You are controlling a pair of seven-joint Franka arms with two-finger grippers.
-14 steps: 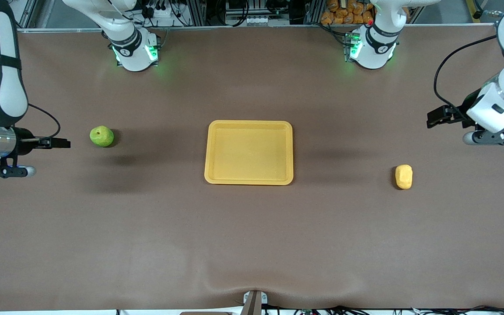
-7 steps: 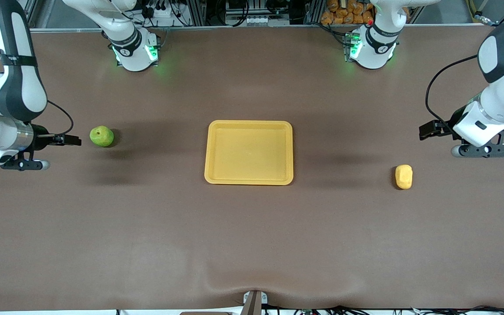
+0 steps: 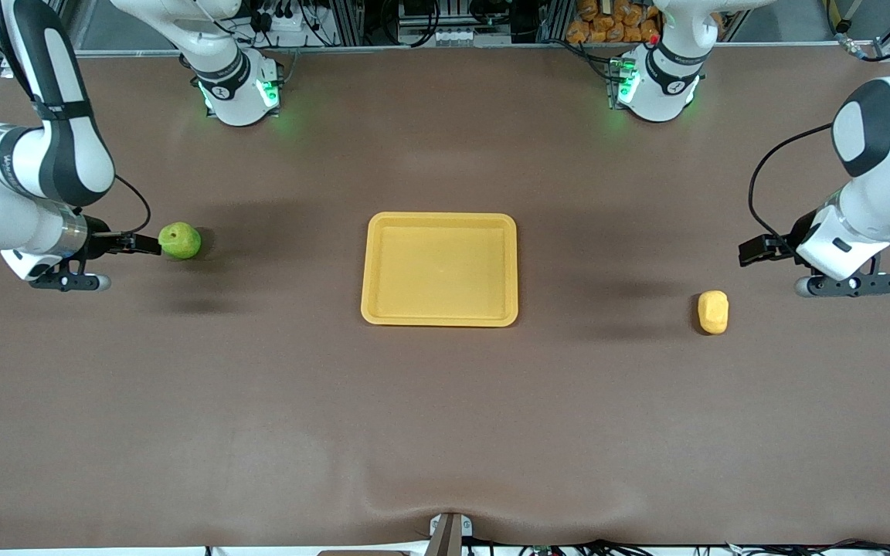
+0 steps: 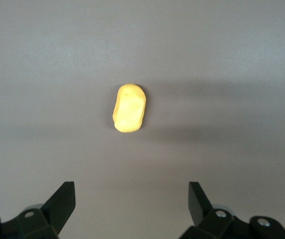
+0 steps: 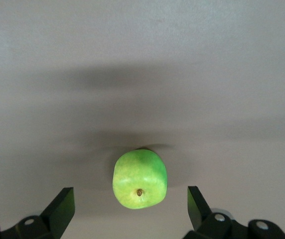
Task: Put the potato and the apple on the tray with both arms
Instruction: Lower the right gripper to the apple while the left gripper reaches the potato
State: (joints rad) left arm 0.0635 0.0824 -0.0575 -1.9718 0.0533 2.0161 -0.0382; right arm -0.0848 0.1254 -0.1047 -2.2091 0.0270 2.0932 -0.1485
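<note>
The green apple (image 3: 180, 240) sits on the table toward the right arm's end; it also shows in the right wrist view (image 5: 140, 179). My right gripper (image 3: 140, 244) is open and empty, well above the table short of the apple, not touching it. The yellow-tan potato (image 3: 712, 312) lies toward the left arm's end and shows in the left wrist view (image 4: 129, 108). My left gripper (image 3: 754, 252) is open and empty, above the table short of the potato. The yellow-orange tray (image 3: 373, 266) lies empty in the middle of the table.
The two arm bases (image 3: 238, 86) (image 3: 653, 85) stand lit green along the table's edge farthest from the front camera. A small metal bracket (image 3: 445, 533) sits at the table's near edge.
Both arms have swung in toward the table's middle. My right gripper has closed in on the apple. My left gripper has come lower and nearer the potato. Apple, potato and tray have not moved.
</note>
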